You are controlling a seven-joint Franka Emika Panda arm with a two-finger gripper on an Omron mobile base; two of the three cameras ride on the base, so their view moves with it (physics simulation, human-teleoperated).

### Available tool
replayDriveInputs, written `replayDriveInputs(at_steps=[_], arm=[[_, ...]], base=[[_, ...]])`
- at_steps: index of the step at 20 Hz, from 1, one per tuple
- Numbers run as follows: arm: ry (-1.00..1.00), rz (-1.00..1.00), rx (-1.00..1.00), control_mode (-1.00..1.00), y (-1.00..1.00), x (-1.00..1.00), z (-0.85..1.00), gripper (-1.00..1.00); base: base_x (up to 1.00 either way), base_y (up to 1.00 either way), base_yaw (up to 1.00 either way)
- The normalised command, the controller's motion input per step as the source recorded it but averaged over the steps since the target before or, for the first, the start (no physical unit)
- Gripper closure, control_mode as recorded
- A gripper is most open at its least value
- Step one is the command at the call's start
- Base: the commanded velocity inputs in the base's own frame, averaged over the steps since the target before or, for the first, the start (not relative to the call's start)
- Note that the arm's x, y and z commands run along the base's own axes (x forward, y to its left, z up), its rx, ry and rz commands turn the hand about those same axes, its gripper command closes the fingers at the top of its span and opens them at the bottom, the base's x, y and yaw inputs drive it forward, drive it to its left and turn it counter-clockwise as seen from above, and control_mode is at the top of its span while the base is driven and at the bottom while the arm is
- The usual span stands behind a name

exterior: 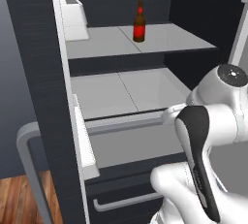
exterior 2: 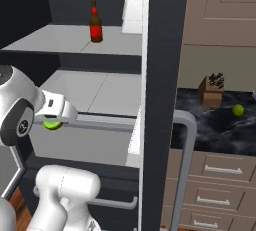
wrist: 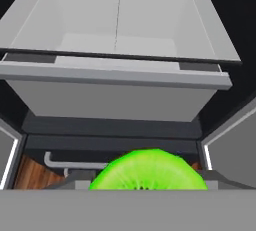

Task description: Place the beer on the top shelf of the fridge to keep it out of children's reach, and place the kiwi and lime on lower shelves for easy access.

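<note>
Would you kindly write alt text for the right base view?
The white arm's gripper holds a bright green kiwi half before the open black fridge's lower grey shelf. A brown beer bottle stands on the top shelf; a yellow-green lime sits on the dark counter.

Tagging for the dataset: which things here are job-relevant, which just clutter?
Job:
- slim brown glass beer bottle on the pale grey top shelf of the black fridge
- green-faced kiwi half in the gripper
- round yellow-green lime

Clutter:
- brown knife block
</note>
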Motion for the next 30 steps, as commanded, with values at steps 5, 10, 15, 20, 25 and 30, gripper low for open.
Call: replayDriveInputs(at_steps=[5,10,15,20,25,30], arm=[[0.0,0.0,0.0,-1.0,0.12,0.68,-0.05,1.0],[0.0,0.0,0.0,-1.0,0.02,0.62,-0.27,1.0],[-0.03,0.0,0.0,-1.0,0.0,0.45,-0.43,1.0],[-0.04,0.0,0.0,-1.0,0.0,0.49,-0.36,1.0],[-0.01,0.0,0.0,-1.0,0.0,0.57,-0.13,1.0],[0.0,0.0,0.0,-1.0,0.0,0.57,-0.16,1.0]], base=[[0.0,0.0,0.0],[0.0,0.0,0.0],[0.0,0.0,0.0],[0.0,0.0,0.0],[0.0,0.0,0.0],[0.0,0.0,0.0]])
